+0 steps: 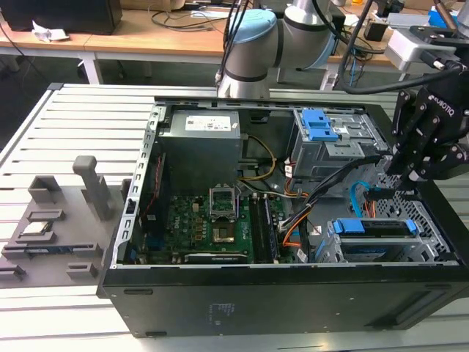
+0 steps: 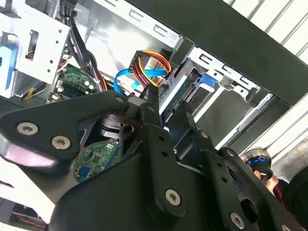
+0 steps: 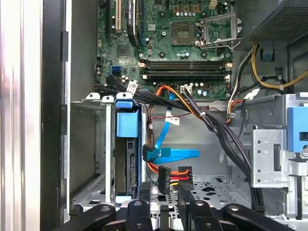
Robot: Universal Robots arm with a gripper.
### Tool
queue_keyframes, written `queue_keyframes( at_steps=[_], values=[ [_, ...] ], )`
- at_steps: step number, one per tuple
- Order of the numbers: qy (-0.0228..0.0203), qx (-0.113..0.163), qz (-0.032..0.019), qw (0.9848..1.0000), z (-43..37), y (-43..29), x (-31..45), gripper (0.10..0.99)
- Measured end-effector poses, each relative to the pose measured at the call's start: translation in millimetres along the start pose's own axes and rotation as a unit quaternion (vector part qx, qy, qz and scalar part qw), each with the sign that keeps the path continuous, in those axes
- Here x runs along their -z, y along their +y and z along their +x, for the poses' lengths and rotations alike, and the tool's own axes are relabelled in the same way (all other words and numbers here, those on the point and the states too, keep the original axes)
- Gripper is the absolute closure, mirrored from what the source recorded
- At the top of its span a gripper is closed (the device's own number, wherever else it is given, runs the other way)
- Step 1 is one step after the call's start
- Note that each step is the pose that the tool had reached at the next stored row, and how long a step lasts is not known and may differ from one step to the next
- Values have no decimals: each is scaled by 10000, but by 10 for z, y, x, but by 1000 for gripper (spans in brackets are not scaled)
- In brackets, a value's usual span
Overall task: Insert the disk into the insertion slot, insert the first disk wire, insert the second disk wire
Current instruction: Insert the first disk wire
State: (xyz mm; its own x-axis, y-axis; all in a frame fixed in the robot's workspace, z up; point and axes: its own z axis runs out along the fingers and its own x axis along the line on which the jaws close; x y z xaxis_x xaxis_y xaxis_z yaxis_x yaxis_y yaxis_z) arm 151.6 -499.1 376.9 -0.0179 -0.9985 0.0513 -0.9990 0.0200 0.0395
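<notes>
The disk (image 3: 127, 161) sits in the insertion slot (image 1: 331, 253). The gripper (image 2: 168, 98) hangs just beside a black connector (image 3: 164, 179) with red and yellow wires. I cannot tell whether its fingers (image 2: 185, 120) clamp it.

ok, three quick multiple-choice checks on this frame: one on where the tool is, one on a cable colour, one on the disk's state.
1. In the exterior view, the tool hangs over:
A) the power supply
B) the insertion slot at that view's right
C) the grey fixture

2. The flat cable beside the disk is:
A) blue
B) green
C) white

3. The disk is:
A) lying on the grey fixture
B) seated in the insertion slot
C) held up in the air by the tool

Answers:
1 B: the tool is above the silver cage at the exterior view's right.
2 A: the first wrist view shows the cable as bright blue.
3 B: the disk and its blue caddy sit between the cage walls in the first wrist view.
</notes>
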Motion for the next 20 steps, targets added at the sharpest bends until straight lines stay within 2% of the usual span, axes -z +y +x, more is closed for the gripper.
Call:
queue_keyframes(
  at_steps=[1,11,14,20],
  values=[
    [35,-2,1,10000,-1,6,-41,725],
    [91,-4,1,10000,-10,43,-216,725],
    [107,-4,2,9999,-10,43,-231,725],
    [108,-5,2,9999,-10,44,-232,737]
  ],
)
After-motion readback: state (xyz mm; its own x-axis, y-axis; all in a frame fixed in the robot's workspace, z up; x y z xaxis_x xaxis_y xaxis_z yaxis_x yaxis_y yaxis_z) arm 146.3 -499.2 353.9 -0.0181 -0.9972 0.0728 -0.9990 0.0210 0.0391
